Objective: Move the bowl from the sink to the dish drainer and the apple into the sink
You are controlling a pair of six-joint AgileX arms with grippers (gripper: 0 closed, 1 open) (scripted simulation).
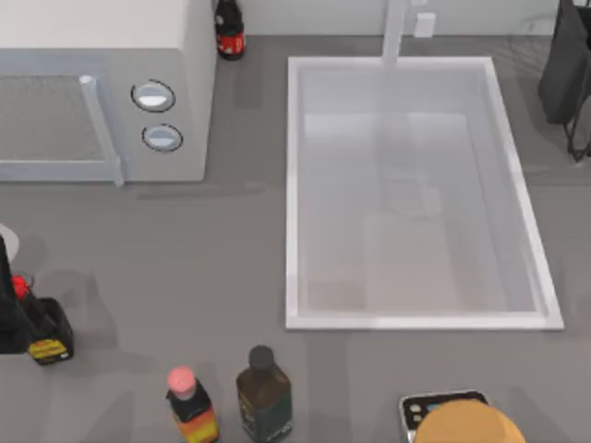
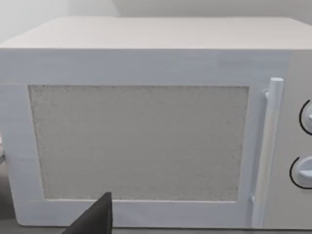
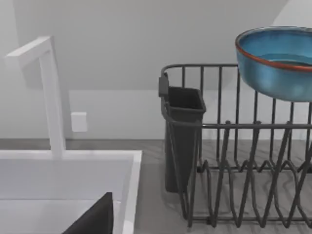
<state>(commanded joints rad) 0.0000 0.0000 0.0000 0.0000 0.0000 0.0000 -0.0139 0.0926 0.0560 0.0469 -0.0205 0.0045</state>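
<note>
The white sink lies right of centre with nothing in its basin, and its tap stands at the back rim. The blue, red-rimmed bowl sits high over the dark wire dish drainer; what carries it is cut off. The drainer stands at the far right edge. A dark shape at the left edge is my left arm. A small red spot beside it may be the apple or a bottle cap. One dark finger faces the microwave, another finger hangs over the sink.
A white microwave fills the back left. A dark bottle stands beside it. Along the front are a black bottle with a yellow label, a pink-capped bottle and a dark bottle. A tan-orange round thing rests on a small white device.
</note>
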